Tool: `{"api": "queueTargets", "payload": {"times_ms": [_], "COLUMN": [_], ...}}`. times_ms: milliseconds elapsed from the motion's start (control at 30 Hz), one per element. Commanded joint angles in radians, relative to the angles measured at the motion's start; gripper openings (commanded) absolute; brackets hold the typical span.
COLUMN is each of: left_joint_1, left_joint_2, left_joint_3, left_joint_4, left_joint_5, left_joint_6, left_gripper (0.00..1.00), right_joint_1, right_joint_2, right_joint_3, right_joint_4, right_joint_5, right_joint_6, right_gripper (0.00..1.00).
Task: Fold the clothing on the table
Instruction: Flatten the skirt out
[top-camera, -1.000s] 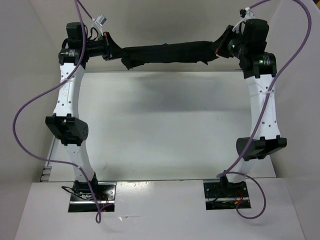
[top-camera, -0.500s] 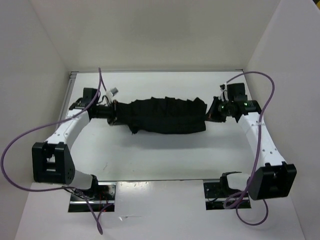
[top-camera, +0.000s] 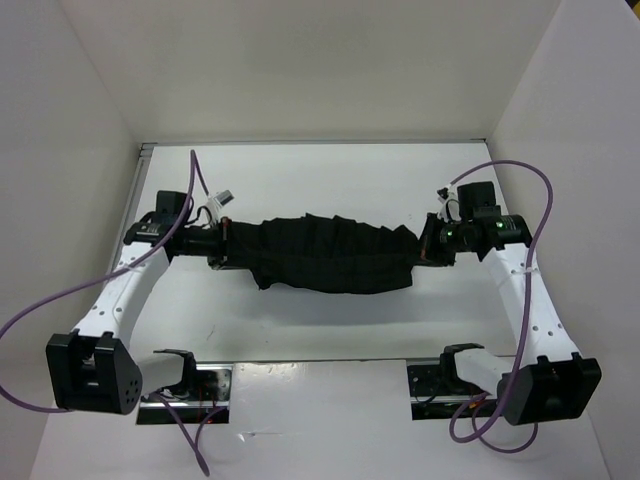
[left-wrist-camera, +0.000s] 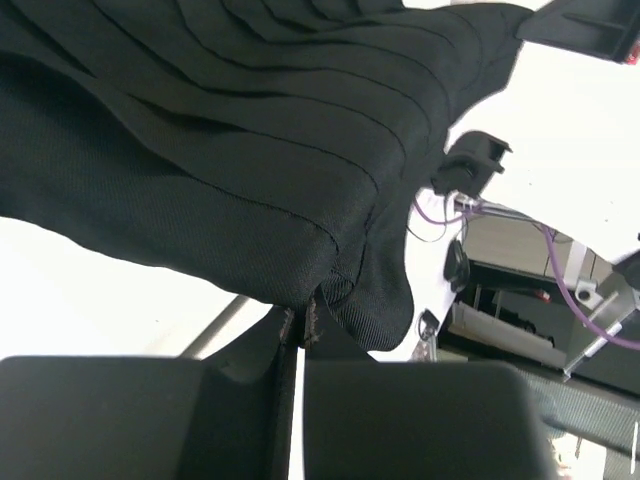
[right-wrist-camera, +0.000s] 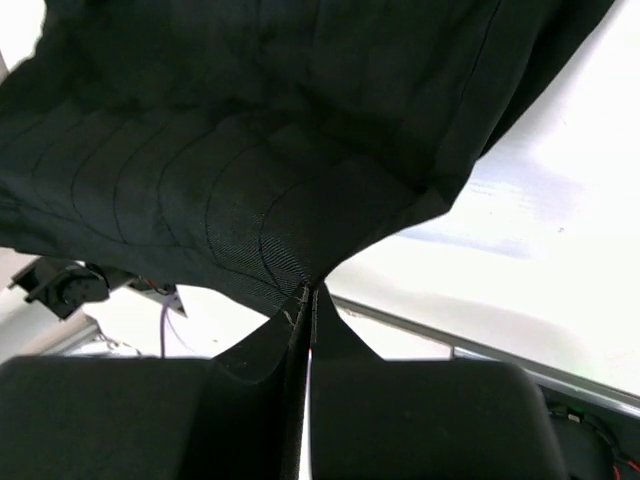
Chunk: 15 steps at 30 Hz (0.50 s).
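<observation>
The clothing (top-camera: 330, 254) is a black pleated skirt stretched sideways across the middle of the white table (top-camera: 320, 185), bunched into a long band. My left gripper (top-camera: 228, 246) is shut on its left end, and the wrist view shows the jaws (left-wrist-camera: 301, 325) pinching the fabric's (left-wrist-camera: 230, 150) edge. At the other end my right gripper (top-camera: 424, 247) is shut on the skirt's right end; its closed jaws (right-wrist-camera: 307, 300) pinch the cloth (right-wrist-camera: 250, 150). In the top view the skirt hangs in the air, well above the table surface.
White walls (top-camera: 70, 120) enclose the table on the left, back and right. Purple cables (top-camera: 60, 300) loop from both arms. The arm bases (top-camera: 185, 390) sit at the near edge, with the elbows (top-camera: 550, 390) folded low at the front corners.
Both arms have come down and toward the near side, carrying the skirt from high at the back to low over the table's middle. Both grips have held.
</observation>
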Motion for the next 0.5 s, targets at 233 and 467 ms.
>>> {"api": "queueTargets", "payload": {"times_ms": [233, 467], "left_joint_1": [-0.024, -0.059], "left_joint_2": [-0.291, -0.351], "left_joint_3": [0.286, 0.258], "left_joint_4": [-0.167, -0.106], "left_joint_5": [0.191, 0.116], "left_joint_6": [0.085, 0.065], "left_gripper": [0.0, 0.01], "right_joint_1": [0.117, 0.149], "right_joint_2": [-0.184, -0.24], "right_joint_3": [0.187, 0.258], "right_joint_4": [-0.065, -0.005], "right_joint_5": [-0.047, -0.064], "right_joint_6": [-0.071, -0.067], "right_gripper": [0.0, 0.02]}}
